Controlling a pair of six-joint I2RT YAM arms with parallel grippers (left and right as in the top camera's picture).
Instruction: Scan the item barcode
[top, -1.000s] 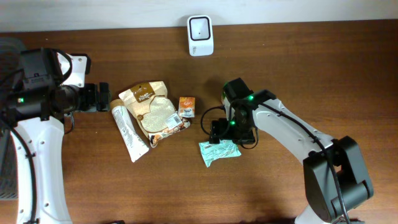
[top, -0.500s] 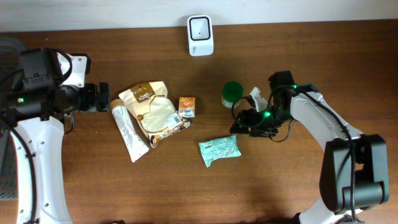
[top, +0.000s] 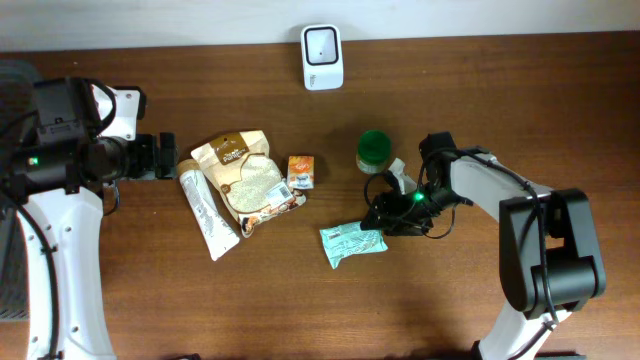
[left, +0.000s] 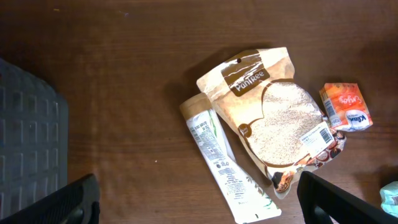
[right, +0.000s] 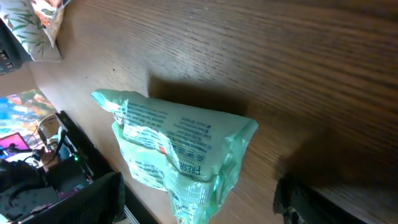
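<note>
The overhead camera looks straight down on the table (top: 200, 310). The left wrist camera faces down from well above the grain pouch (left: 273, 118), at overhead's centre left. The right wrist camera slants close over the green packet (right: 180, 149), just below overhead's centre.

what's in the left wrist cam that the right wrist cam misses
Left wrist only: the whole Pantree pouch lying flat with its barcode label up, the whole white tube beside it, and the small orange packet. Right wrist only: the green packet whole and close up, between that arm's fingers. Shared: the wooden table, the ends of the pouch and tube at the right wrist view's top left, and likely the green packet, a pale sliver at the left wrist view's lower right edge.
</note>
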